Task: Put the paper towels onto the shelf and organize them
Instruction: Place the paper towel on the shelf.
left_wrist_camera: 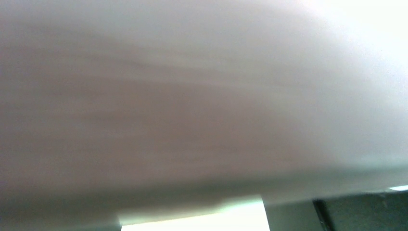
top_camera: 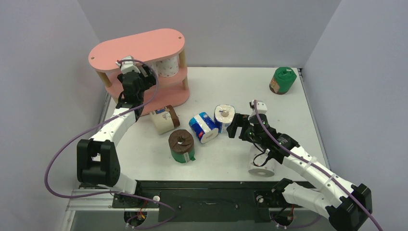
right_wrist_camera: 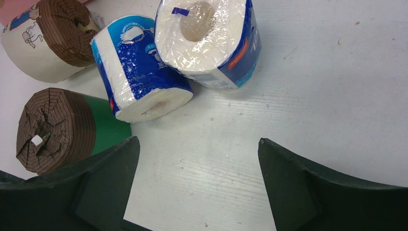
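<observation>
1. We see the pink shelf (top_camera: 137,48) standing at 10 o'clock on the white table (top_camera: 231,86).
2. One white roll with pink dots (top_camera: 167,66) stands on the middle board of the shelf, toward its right end.
3. The left gripper (top_camera: 133,73) reaches into this same tier from the 6 o'clock side, under the top board. The board hides its fingers and its wrist camera gives only a pale pink blur, so we cannot tell if the jaws are apart or clamped on something.
4. The right gripper (right_wrist_camera: 197,144) hovers low near the table centre. Its jaws are wide apart, with only bare table between them.
5. At 9 o'clock of this gripper stands the upright blue-and-white roll (right_wrist_camera: 207,41), with its core facing up.
6. The lying blue-and-white roll (right_wrist_camera: 139,67) rests on its side and touches the upright one at its 9 o'clock side.
7. The brown-and-green roll (top_camera: 182,145) stands on end just beside the lying roll, at its 8 o'clock.
8. The beige-and-brown roll (top_camera: 163,119) lies on its side at 11 o'clock of the brown-and-green roll, just beside the bottom board of the shelf.
9. The green roll (top_camera: 282,80) stands alone at 2 o'clock on the table, well apart from the others.
10. A white roll (top_camera: 262,166) lies at 5 o'clock, partly hidden under the right arm. We cannot tell its pattern.
</observation>
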### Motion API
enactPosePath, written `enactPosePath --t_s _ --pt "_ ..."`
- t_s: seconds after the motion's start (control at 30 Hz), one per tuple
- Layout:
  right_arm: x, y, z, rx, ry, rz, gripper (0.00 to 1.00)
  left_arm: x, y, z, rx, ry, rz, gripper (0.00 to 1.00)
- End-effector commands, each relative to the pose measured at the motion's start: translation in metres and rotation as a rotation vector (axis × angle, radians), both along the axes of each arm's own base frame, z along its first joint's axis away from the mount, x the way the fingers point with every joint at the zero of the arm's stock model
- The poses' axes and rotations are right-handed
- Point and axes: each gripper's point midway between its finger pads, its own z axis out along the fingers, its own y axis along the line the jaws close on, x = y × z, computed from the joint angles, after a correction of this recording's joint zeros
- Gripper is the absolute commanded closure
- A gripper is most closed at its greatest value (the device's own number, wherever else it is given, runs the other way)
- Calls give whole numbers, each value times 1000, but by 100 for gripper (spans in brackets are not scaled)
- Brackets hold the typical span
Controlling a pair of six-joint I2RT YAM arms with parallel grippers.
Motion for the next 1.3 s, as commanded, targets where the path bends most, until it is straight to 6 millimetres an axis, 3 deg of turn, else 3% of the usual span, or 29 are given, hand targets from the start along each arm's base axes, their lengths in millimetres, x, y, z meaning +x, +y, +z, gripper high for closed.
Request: enactPosePath --t_s 0.0,0.33,0.8,0.93,1.03,1.27 --pt "6 2 6 12 -30 0 12 7 -3 25 -12 -63 -2 15" --pt "5 1 8 21 -35 -1 12 -9 14 26 5 -48 59 3" --pt "2 0 11 34 -42 1 12 -61 22 40 -3 -46 64 4" --pt "1 0 17 45 -54 2 12 -85 8 47 -13 -30 9 4" --pt "1 -2 22 49 -67 -3 12 -115 -4 52 4 -25 -14 4" --pt "1 -12 28 29 -90 -38 11 -185 -59 60 37 -25 -157 4"
